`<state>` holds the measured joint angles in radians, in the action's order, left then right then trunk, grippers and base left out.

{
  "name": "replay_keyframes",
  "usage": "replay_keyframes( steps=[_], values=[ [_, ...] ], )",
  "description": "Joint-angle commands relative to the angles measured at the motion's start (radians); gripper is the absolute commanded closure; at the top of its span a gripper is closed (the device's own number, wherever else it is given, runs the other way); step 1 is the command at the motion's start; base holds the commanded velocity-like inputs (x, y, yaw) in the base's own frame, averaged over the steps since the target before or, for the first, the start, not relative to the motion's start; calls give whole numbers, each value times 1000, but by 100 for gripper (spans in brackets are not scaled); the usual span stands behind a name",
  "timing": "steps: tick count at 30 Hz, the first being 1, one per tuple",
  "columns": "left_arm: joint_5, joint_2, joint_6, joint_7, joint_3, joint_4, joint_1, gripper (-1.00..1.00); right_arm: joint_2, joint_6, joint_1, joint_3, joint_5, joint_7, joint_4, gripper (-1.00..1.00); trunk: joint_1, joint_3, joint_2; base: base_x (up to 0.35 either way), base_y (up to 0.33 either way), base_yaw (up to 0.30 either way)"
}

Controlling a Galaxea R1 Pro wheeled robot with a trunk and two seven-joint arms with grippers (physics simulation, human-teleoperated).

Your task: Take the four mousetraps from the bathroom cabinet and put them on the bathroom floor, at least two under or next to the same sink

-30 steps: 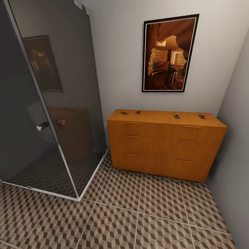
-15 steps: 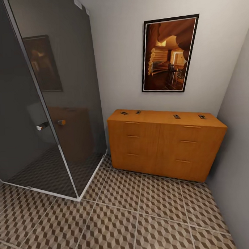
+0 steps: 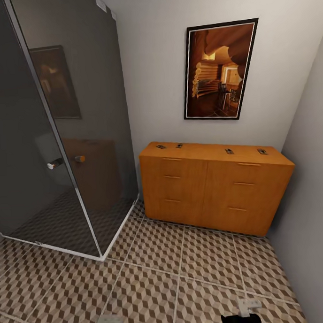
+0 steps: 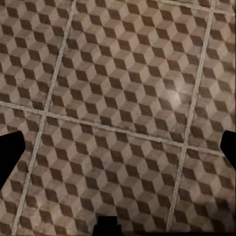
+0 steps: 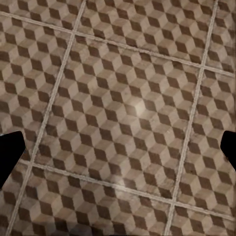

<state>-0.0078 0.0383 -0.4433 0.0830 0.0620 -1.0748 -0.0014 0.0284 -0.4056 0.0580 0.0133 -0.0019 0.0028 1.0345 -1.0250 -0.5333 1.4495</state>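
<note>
Cabinet (image 3: 214, 187): orange-brown, against the far wall beneath a framed picture (image 3: 220, 69), right of a dark glass shower enclosure (image 3: 61, 128); 4 mousetraps lie on its top, at (image 3: 161, 146), (image 3: 179, 145), (image 3: 229, 151) and (image 3: 262, 151). Left gripper (image 3: 108, 321) and right gripper (image 3: 243, 308): both over the cube-patterned bathroom floor (image 3: 185, 273), fingers spread wide, empty.

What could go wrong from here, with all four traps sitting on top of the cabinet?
1. The mousetraps are tiny and flat on the cabinet top: pinching one may slip or push it off the back edge.
2. The rightmost mousetrap lies near the side wall, so the right arm may have little room.
3. The glass shower door stands close on the left when approaching.
</note>
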Motion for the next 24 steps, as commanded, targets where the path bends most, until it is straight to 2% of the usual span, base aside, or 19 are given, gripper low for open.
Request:
replay_keyframes(
  steps=[1,4,6,7,8,11,13,15,17,18,19,20,22,23,24],
  values=[
    [-2,9,-62,6,63,-99,0,-100,1,-18,0,2,1,0,36,-100,0,-1,1,0,0,0],
    [-2,13,-98,6,101,-181,0,-100,0,-22,0,2,3,-1,64,-100,0,-1,1,0,0,0],
    [-2,15,-113,6,112,-219,-1,-100,0,-23,0,3,3,-1,79,-100,0,-1,1,0,0,0],
    [2,43,-226,5,129,-297,-74,-100,-2,-36,0,4,1,-3,216,-100,0,-1,1,0,0,0],
    [4,46,-260,5,130,-300,-103,-100,-1,-45,0,5,2,-4,250,-100,0,-1,1,0,0,0],
    [7,51,-299,5,131,-305,-144,-100,-1,-73,2,6,3,-5,298,-100,0,-1,1,0,0,0],
    [8,68,-316,5,132,-307,-178,-100,0,-126,22,6,3,-7,337,-100,0,-1,1,0,0,0],
    [8,87,-331,5,134,-309,-225,-100,0,-193,66,6,3,-8,372,-100,0,-1,1,0,0,0],
    [9,98,-339,5,143,-308,-280,-100,0,-250,138,6,3,-8,387,-100,0,-1,1,0,0,0],
    [11,103,-343,4,156,-306,-327,-100,-1,-288,201,7,2,-9,391,-100,0,-1,1,0,0,0],
    [12,105,-346,4,164,-305,-354,-100,-3,-310,235,7,2,-9,393,-100,0,-1,1,0,0,0],
    [15,107,-355,4,177,-299,-409,-100,-7,-357,305,7,0,-9,393,-100,0,-1,1,0,0,0],
    [22,109,-376,4,186,-290,-466,-100,-12,-409,376,7,-2,-9,388,-100,0,-1,1,0,0,0],
    [34,110,-427,4,194,-282,-548,-100,-19,-483,480,7,-5,-8,370,-100,0,-1,1,0,0,0],
    [39,110,-446,4,196,-282,-572,-100,-22,-503,512,7,-6,-8,360,-100,0,-1,1,0,0,0]
  ],
)
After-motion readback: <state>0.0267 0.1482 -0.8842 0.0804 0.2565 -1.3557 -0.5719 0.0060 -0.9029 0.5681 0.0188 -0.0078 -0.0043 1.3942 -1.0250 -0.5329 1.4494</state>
